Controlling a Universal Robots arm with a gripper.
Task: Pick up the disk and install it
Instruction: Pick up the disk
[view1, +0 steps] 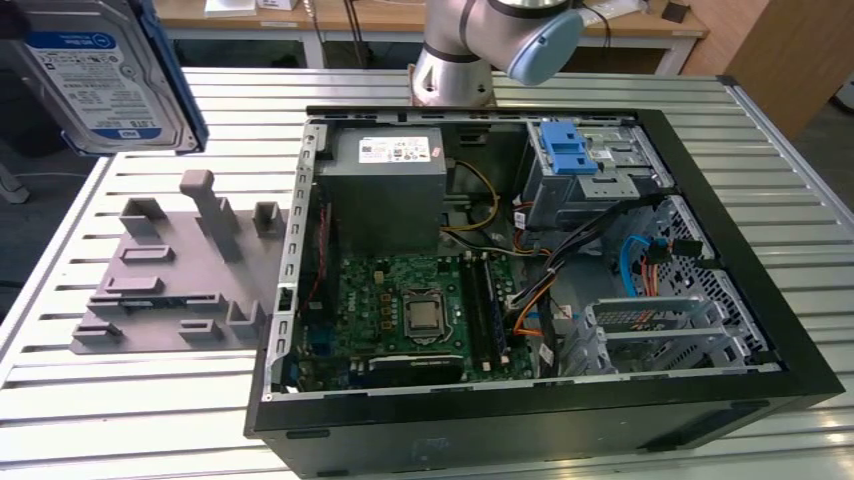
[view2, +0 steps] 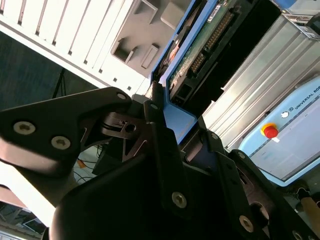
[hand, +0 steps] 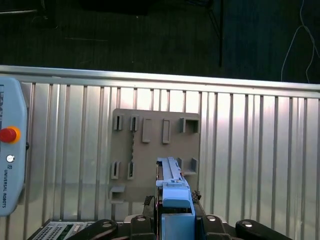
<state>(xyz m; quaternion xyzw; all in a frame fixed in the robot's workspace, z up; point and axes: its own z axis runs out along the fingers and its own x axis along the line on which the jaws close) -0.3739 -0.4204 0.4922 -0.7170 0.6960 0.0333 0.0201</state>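
Observation:
The disk (view1: 100, 75), silver with a blue-and-white label and a blue carrier bracket, hangs high in the air at the exterior view's upper left, above the table. In the second wrist view my gripper (view2: 172, 132) is shut on the disk (view2: 192, 60), whose green circuit board faces the camera; a black finger (view2: 160, 135) presses on the blue bracket. In the first wrist view the disk (hand: 172, 182) stands edge-on between my gripper (hand: 176, 217) fingers, above the grey holder plate (hand: 150, 150).
An open computer case (view1: 747, 300) lies on the slatted metal table (view1: 160, 400), with a grey power supply (view1: 387, 190), a motherboard (view1: 414, 310) and a grey cage with a blue latch (view1: 567, 150). The grey holder plate (view1: 174, 270) lies beside it. A control pendant with a red button (hand: 9, 135) sits nearby.

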